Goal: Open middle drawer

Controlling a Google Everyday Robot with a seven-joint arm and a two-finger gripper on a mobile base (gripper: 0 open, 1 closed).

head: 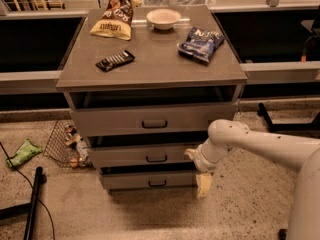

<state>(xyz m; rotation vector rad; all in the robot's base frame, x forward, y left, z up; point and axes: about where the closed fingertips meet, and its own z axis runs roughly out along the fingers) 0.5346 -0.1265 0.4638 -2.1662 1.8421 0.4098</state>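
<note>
1. While the white arm reaches in from the right, its gripper [200, 170] hangs nearest, at the right ends of the two lower drawers; it is spread wide open.
2. Behind it stand three grey drawers, stacked: the bottom drawer [150, 180], the middle drawer [125, 156] second of the three, and the top drawer [125, 121].
3. Each has one dark handle. The middle one's centre handle [156, 158] is probably the place to hook. The front looks rigid and likely slides on runners, so a straight, centred pull should keep it from jamming.
4. Farthest, the cabinet top [155, 64] bears one chocolate bar [115, 60], two snack bags [201, 44] [114, 19] and one bowl [163, 18].
</note>
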